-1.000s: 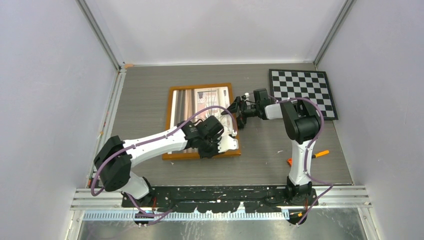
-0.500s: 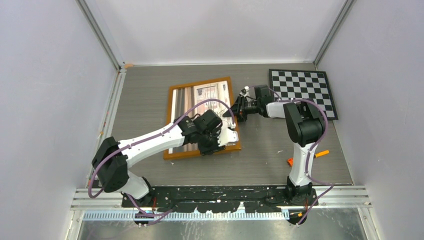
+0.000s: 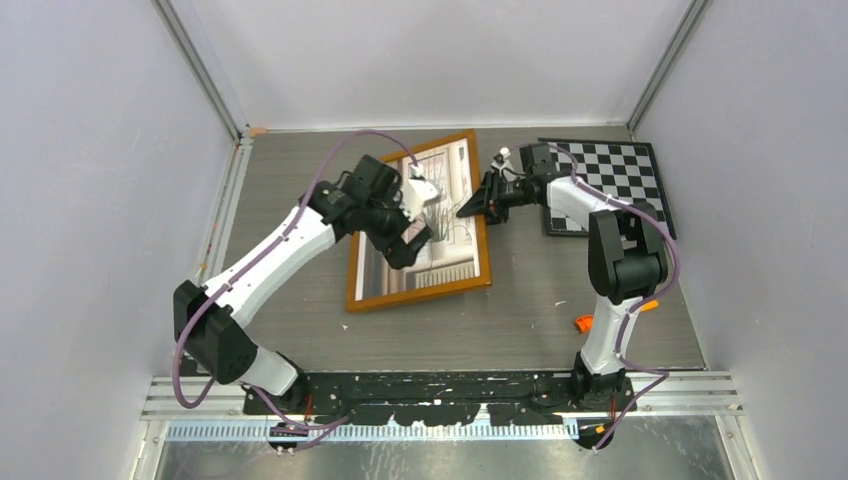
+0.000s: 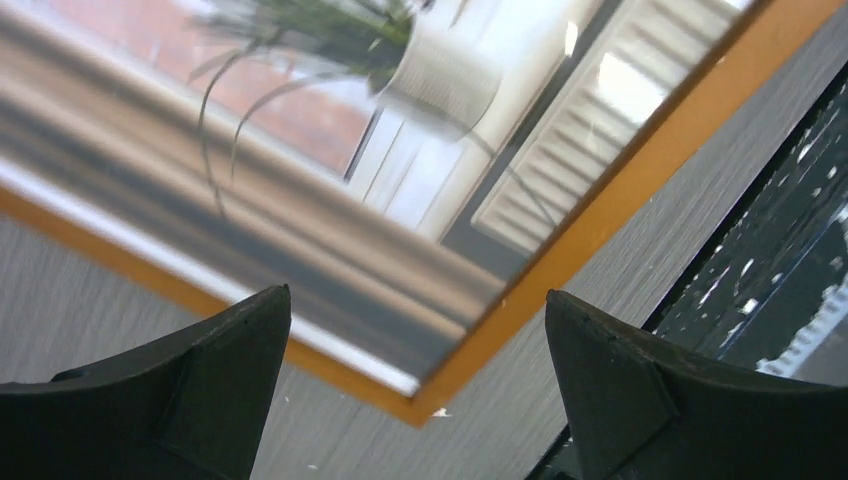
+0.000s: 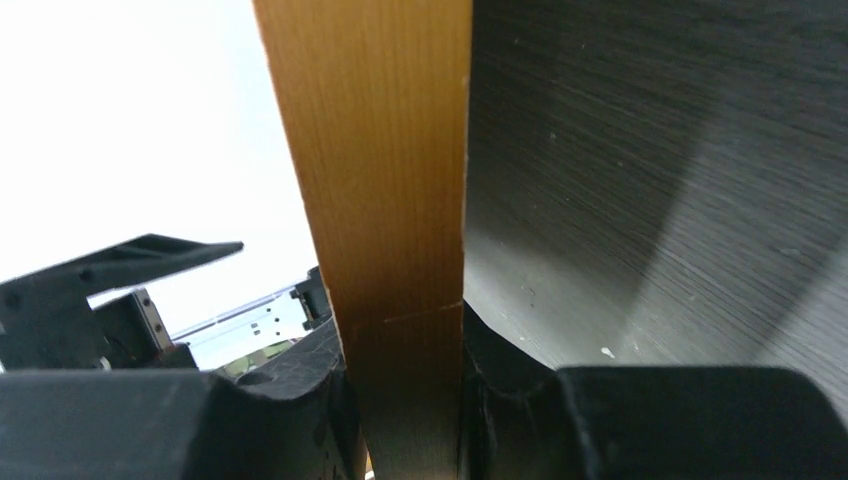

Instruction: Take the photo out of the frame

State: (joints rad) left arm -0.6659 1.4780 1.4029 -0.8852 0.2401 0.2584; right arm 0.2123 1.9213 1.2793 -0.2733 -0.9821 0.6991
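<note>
The frame, with its narrow orange-brown wooden border, lies face up and skewed on the grey table; its right side looks raised. Behind the glass is the photo of a spiky green plant at a window. My right gripper is shut on the frame's right border, and the wood fills the gap between its fingers. My left gripper hovers open above the photo, holding nothing. In the left wrist view the frame's corner lies between the spread fingertips, and the photo shows beyond.
A black-and-white checkerboard lies at the far right, just behind the right arm. Small orange pieces sit on the table near the right arm's base. The black base rail runs along the near edge. Walls close in on three sides.
The left gripper opened, let go of the frame's near right corner and moved up over the photo. The right gripper closed on the right border and swung the frame toward the far right.
</note>
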